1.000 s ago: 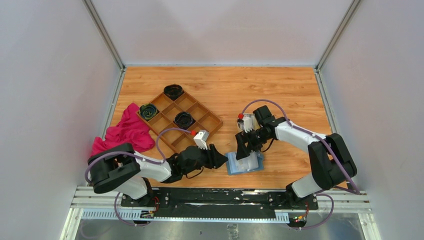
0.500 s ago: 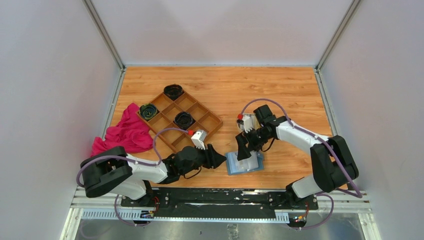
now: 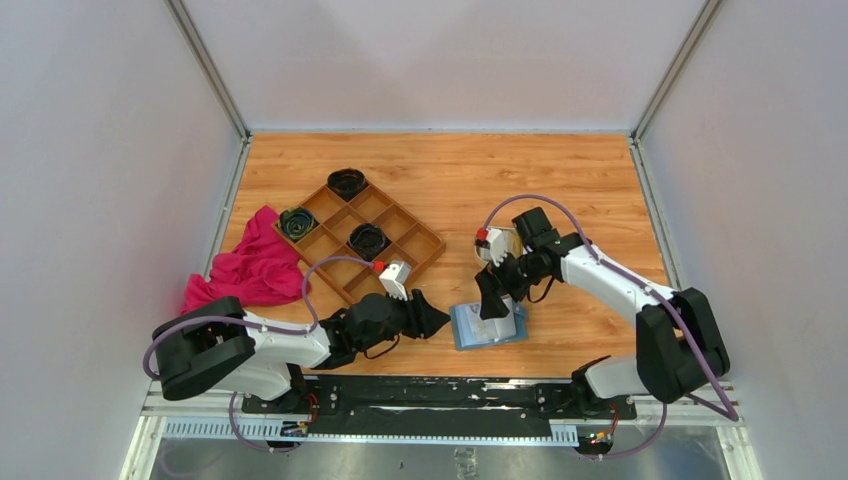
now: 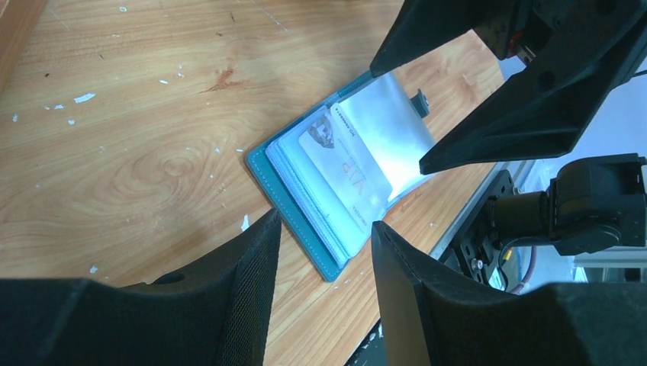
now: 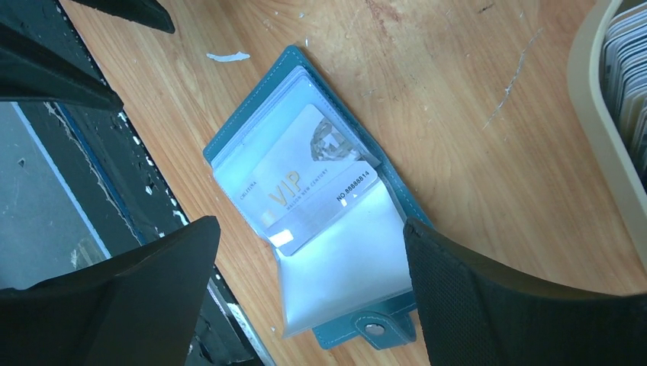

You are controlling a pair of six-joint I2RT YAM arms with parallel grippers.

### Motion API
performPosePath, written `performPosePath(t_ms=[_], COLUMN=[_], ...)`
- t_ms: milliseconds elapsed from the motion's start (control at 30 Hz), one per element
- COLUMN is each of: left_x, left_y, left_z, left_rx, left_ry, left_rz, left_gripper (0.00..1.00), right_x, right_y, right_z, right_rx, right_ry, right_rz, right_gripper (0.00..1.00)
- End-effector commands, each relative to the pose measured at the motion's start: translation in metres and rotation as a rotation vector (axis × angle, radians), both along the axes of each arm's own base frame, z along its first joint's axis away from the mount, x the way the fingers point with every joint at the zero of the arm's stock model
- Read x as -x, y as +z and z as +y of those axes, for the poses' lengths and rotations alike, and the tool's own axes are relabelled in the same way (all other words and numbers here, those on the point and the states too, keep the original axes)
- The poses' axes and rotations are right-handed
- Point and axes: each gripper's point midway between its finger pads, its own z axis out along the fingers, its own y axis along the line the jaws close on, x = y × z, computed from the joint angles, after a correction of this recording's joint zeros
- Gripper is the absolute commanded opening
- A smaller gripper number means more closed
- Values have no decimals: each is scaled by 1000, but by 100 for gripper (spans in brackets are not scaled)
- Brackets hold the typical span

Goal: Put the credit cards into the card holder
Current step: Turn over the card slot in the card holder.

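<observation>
The teal card holder [image 3: 488, 326] lies open on the wooden table near the front edge. Its clear sleeves face up, and a whitish card printed "VIP" [image 5: 309, 187] sits in one sleeve; it also shows in the left wrist view [image 4: 347, 171]. The snap tab [image 5: 374, 328] lies flat. My right gripper [image 3: 495, 298] hangs open and empty just above the holder [image 5: 252, 126]. My left gripper [image 3: 436, 319] is open and empty, low at the holder's left edge [image 4: 263, 164]. More cards [image 5: 629, 46] stand in a cream tray [image 5: 603, 114].
A brown wooden compartment tray [image 3: 395, 215] with dark rolled items sits at the left middle. A pink cloth [image 3: 250, 265] lies left of it. The black front rail [image 3: 440, 388] runs just below the holder. The cream tray is mostly hidden under my right wrist in the top view.
The left arm has drawn back a little to the left, its gripper still by the holder. The right gripper has shifted slightly over the holder. The holder has stayed put.
</observation>
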Motion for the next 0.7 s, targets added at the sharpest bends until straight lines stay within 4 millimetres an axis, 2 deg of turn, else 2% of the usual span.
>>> performPosePath(t_ms=[0,300,667], left_x=[2,8,10], left_y=[-3,-9,-15], left_z=[3,2,0], left_rx=[-6,-7,-23], left_ry=[-7,-32,-42], left_rz=[4,37,48], left_gripper=[50,49,49], right_x=[4,11,16], right_y=[10,16,5], right_z=[-4,-10,-22], right_rx=[14,7,46], right_ry=[82,180,256], right_rz=[-67,-154,-228], right_gripper=[93,83,70])
